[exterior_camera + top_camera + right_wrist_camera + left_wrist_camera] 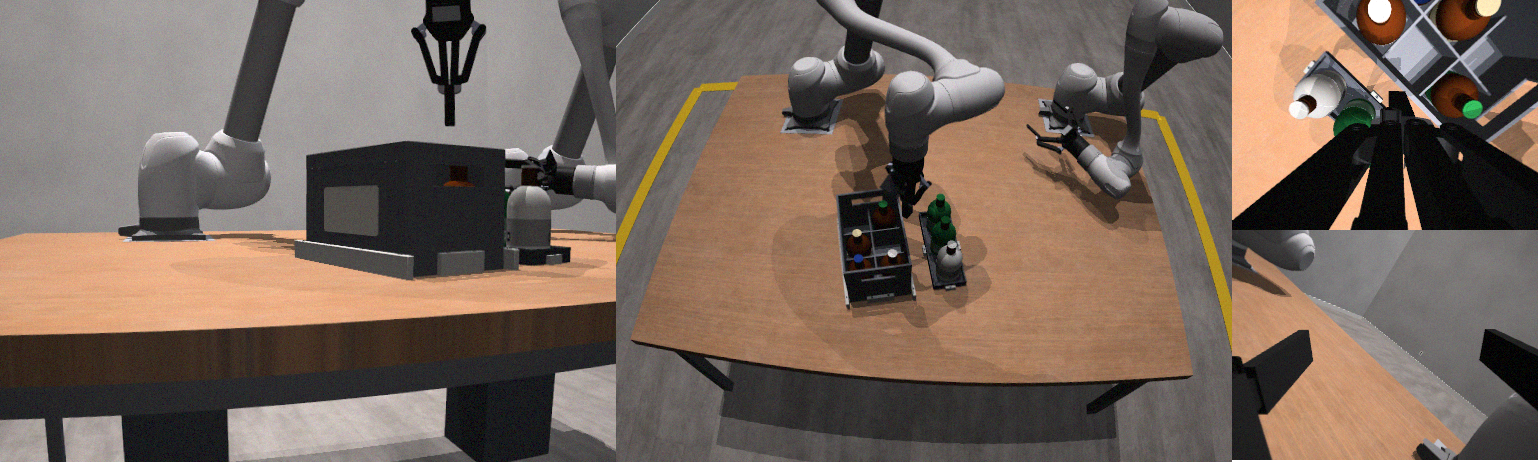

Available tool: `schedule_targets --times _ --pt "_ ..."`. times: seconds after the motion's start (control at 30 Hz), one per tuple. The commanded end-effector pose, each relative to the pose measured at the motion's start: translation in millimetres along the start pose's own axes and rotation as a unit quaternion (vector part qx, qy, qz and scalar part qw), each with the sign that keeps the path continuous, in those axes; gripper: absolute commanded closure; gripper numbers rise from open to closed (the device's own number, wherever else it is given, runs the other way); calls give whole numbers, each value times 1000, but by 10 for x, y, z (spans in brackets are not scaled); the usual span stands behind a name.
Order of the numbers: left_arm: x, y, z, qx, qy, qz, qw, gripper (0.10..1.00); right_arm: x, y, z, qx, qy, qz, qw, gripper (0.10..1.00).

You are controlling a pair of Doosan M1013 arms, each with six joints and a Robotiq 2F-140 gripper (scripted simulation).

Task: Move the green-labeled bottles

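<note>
Two green bottles [940, 211] [944, 233] stand on the tray [941, 286] [1352, 75] beside a white bottle [949, 262] [529, 225] [1322, 95]. Their labels cannot be made out. The crate [877, 287] [400, 220] holds brown bottles with green [884, 216], tan [858, 245], blue [859, 266] and white [892, 261] caps. Its back-left and middle-right slots are empty. My right gripper [907, 212] [450, 122] is shut and empty above the gap between crate and tray; its fingers hide part of the tray in the right wrist view. My left gripper [1396, 345] is open and empty, far from both.
Low brackets [915, 290] [355, 260] stand against the crate's base. The right arm [908, 115] reaches over the table behind the crate. The left arm [1133, 115] stays at the right side in the top view. The crate's walls and dividers stand close around its bottles.
</note>
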State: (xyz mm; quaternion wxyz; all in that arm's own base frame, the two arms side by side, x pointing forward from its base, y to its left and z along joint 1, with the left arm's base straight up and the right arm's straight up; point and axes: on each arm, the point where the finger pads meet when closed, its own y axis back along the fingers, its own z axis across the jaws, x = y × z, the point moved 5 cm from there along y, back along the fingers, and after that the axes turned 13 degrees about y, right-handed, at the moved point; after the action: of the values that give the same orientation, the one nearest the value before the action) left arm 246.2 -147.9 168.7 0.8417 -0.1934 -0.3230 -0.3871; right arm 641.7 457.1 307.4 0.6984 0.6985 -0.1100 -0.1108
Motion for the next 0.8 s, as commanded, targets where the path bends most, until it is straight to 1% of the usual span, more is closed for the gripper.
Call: schedule_targets --times 0.0,0.17,0.3,0.33,0.77 --pt "2 0 1 0 0 0 1000 98 -236 11 -350 0 -2 1 1000 999" --pt "2 0 1 0 0 0 1000 98 -672 2 -852 0 -3 1 1000 999" --pt "2 0 1 0 0 0 1000 98 -698 1 -880 0 -3 1 1000 999" --pt "2 0 1 0 0 0 1000 98 -698 1 -880 0 -3 1 1000 656" --pt "2 0 1 0 0 0 1000 98 -698 1 -880 0 -3 1 1000 656"
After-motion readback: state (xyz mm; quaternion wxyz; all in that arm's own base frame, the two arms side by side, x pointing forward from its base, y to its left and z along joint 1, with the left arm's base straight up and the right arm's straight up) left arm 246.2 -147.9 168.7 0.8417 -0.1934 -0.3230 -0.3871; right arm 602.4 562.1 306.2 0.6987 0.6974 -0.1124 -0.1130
